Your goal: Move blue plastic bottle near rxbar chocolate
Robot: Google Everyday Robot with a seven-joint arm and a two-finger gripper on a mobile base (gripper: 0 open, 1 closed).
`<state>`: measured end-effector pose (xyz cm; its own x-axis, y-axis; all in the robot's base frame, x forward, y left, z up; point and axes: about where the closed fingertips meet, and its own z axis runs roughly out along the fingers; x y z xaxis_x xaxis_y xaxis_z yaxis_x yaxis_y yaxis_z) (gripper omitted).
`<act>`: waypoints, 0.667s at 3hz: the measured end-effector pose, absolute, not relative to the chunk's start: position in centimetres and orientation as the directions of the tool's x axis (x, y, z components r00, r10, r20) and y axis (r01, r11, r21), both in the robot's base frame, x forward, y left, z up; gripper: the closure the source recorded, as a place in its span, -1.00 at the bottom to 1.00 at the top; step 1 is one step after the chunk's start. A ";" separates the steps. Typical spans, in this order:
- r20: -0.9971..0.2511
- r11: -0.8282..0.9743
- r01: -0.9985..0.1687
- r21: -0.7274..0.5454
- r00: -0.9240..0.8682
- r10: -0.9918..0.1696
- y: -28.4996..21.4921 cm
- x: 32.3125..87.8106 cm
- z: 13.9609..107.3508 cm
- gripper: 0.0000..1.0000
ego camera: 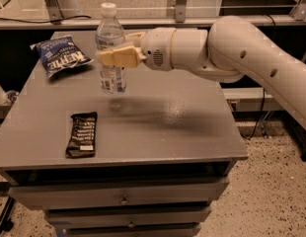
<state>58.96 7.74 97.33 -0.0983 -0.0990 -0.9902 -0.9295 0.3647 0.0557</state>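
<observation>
The blue plastic bottle [111,78] is a clear water bottle with a white cap, held upright above the grey table [192,132], left of centre. My gripper [113,56] reaches in from the right and is shut on the bottle's middle, covering its label. The rxbar chocolate [82,134] is a flat dark wrapper with white lettering, lying near the table's front left edge, below and left of the bottle.
A blue chip bag [61,56] lies at the table's back left. My white arm [232,48] spans the right half of the table. Drawers [123,199] sit under the tabletop. A metal rail runs behind the table.
</observation>
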 end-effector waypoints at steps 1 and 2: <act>-0.987 0.315 -0.947 0.063 -0.105 -0.119 9.7 57.4 95.2 1.00; -0.989 0.272 -0.961 0.045 -0.082 -0.127 10.7 56.5 93.7 1.00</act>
